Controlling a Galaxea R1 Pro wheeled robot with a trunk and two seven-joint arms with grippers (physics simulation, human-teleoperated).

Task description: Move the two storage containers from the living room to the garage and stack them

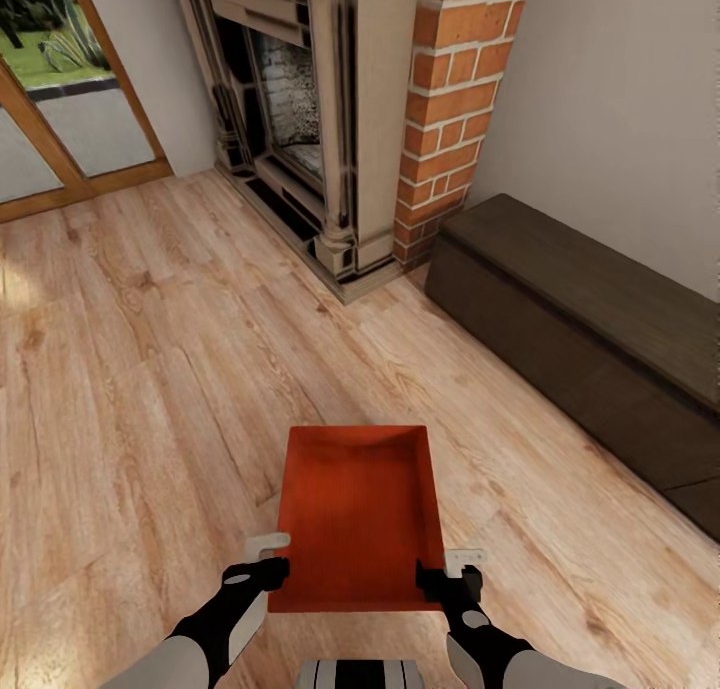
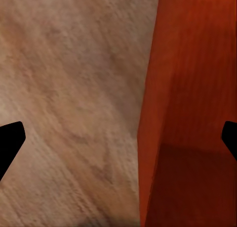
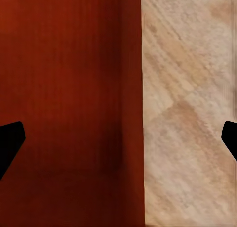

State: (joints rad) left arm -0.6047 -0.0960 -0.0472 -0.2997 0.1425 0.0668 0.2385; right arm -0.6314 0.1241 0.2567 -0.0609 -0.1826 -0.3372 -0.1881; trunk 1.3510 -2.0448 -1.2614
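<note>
One orange-red open-top storage container sits low over the living room's light wood planks, straight ahead of me. My left gripper is at its near left corner and my right gripper at its near right corner. In the left wrist view the container's side wall runs between the widely spread black fingertips of the left gripper. In the right wrist view the container likewise lies between the spread tips of the right gripper. Both grippers are open astride the walls. The garage is out of view.
A red brick fireplace with a beige surround stands ahead. A long dark wooden bench runs along the right wall. Wood-framed glass doors are at the far left. Bare plank floor spreads to the left.
</note>
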